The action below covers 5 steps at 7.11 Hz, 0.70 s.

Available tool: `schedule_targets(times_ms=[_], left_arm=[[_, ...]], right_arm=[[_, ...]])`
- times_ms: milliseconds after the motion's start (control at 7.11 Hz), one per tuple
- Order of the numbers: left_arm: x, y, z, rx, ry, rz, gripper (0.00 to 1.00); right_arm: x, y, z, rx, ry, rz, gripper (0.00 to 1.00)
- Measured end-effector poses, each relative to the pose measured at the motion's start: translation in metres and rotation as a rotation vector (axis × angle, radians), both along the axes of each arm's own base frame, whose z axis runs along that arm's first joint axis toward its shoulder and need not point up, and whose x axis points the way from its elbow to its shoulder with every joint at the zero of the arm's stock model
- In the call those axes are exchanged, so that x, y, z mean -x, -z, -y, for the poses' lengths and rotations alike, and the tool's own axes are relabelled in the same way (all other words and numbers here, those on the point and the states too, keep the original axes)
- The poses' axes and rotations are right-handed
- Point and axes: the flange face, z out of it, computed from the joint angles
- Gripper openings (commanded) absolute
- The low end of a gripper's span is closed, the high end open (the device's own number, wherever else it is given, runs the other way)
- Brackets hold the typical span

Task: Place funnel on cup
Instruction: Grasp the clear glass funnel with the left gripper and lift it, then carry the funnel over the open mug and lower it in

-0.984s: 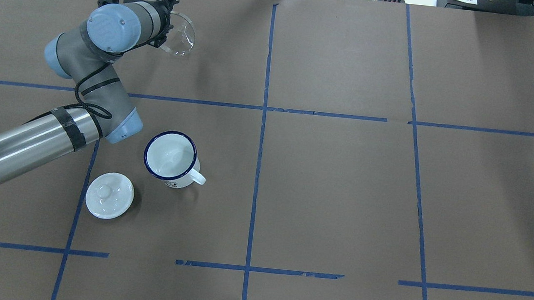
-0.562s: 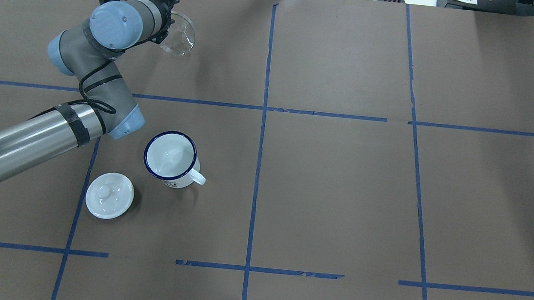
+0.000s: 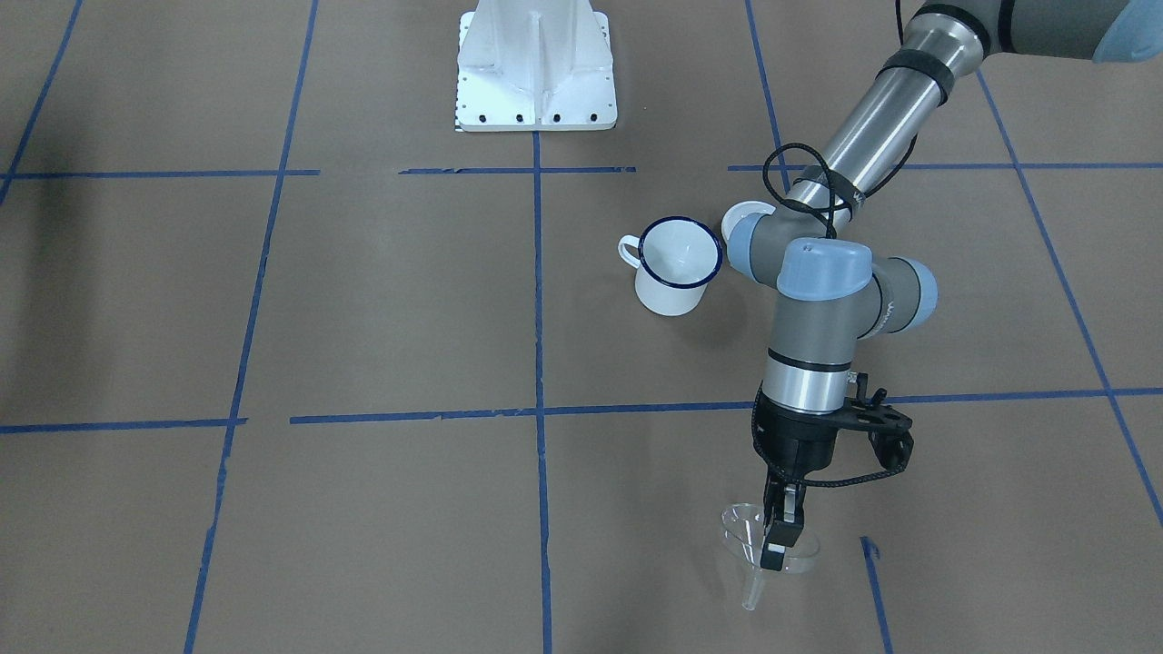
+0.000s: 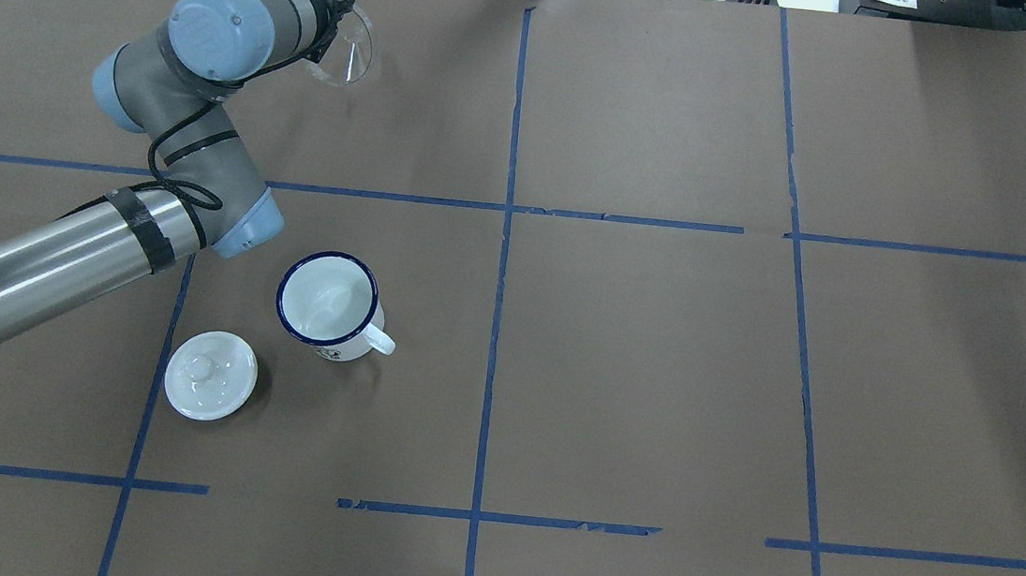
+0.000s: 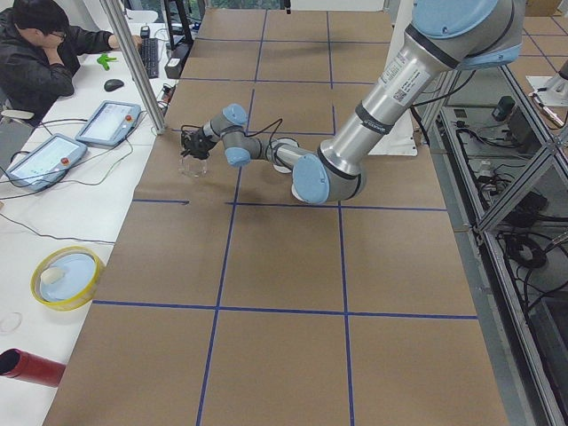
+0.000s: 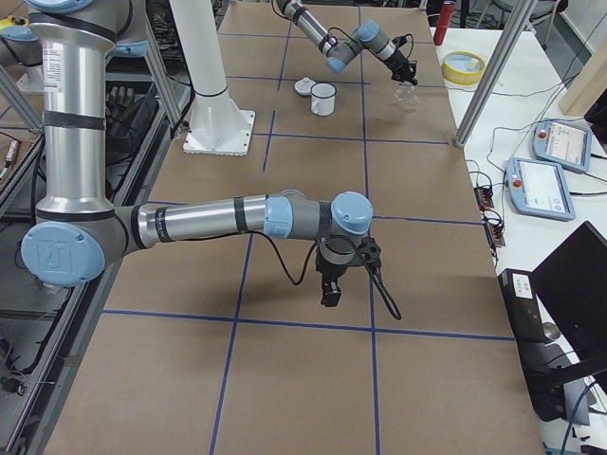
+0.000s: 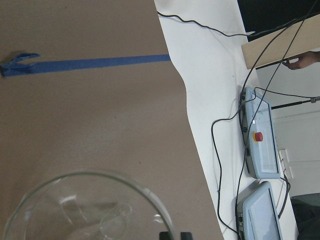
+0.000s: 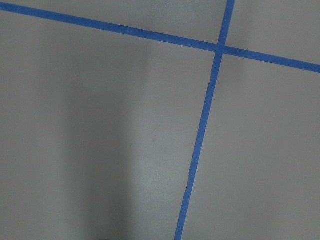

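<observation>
Pinching the funnel (image 3: 745, 533) by its rim, left tool (image 3: 780, 545) well apart from the cup (image 3: 677, 265), right tool (image 6: 330, 298), opening unclear

I count one cup (image 4: 326, 300) on the table. Just beside the cup there is one white lid (image 4: 211, 376). Well apart from the cup I count one clear funnel (image 4: 349, 51). Much farther from the cup, past the table edge, there are one yellow dish (image 5: 67, 304), one red cylinder (image 5: 31, 368), two control panels (image 5: 110, 121) and one seated person (image 5: 40, 58).
</observation>
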Motion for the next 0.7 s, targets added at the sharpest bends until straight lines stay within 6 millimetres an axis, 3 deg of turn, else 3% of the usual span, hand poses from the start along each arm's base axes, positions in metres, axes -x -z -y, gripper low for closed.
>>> schedule_targets(times_ms=[422,703], left_arm=[[0.037,0.09,-0.028,-0.012,-0.164,0.012,0.0],[0.061,0.151,-0.075,0.006,-0.367,0.13,0.0]], right_arm=[[0.0,0.0,0.0,0.0,0.0,0.0,1.0],[0.0,0.0,0.0,0.0,0.0,0.0,1.0]])
